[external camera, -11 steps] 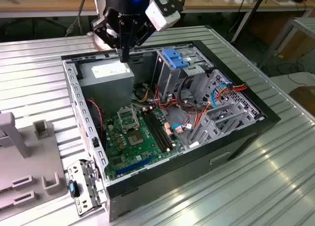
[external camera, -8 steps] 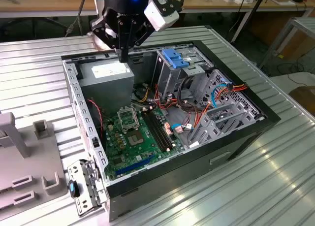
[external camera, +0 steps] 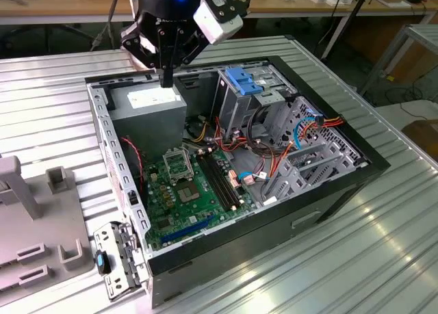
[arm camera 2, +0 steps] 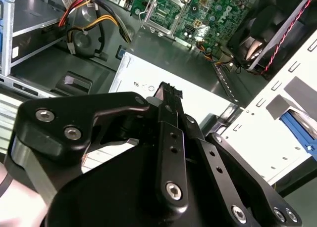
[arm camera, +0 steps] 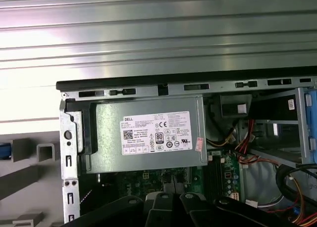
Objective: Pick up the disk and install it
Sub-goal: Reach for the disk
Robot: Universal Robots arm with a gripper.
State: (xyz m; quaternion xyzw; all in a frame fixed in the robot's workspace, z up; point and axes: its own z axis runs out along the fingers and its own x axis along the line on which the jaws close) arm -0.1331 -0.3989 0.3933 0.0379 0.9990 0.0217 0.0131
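**Position of the arm.** The open computer case [external camera: 321, 203] is lying on the ribbed metal table [external camera: 342, 273] and taking up the centre of the exterior view. The gripper [external camera: 166, 80] is hanging at the upper left of centre in that frame. Its tips are pointing down just above the grey power supply [external camera: 150, 109] in the case's back corner. I am reading the fingers as pressed together and pinching nothing; both wrist views are showing the black fingers meeting with nothing between them.

**Position of the disk.** In the second wrist view the disk [arm camera 2: 297, 130] is showing as a strip of bright blue carrier under a grey slab. It is sitting outside the case, just beyond the perforated side wall, on the grey fixture [external camera: 41, 225] that occupies the lower left of the exterior view. A blue edge is also showing beside the fixture's blocks in the first wrist view, and I am judging it to be the same item. The gripper and the disk are well apart, with the case wall standing between them.

**Destination.** The grey drive cage [external camera: 236, 105] is standing at the upper centre of the exterior view, with its blue latch [external camera: 243, 81] on top. I cannot tell from here whether its bay is vacant.

**Progress.** In my judgement the work is at its opening stage. The pick-up is not yet made, since the gripper is carrying nothing. The installation is not yet begun, since the disk is resting outside the case. Both steps are outstanding.
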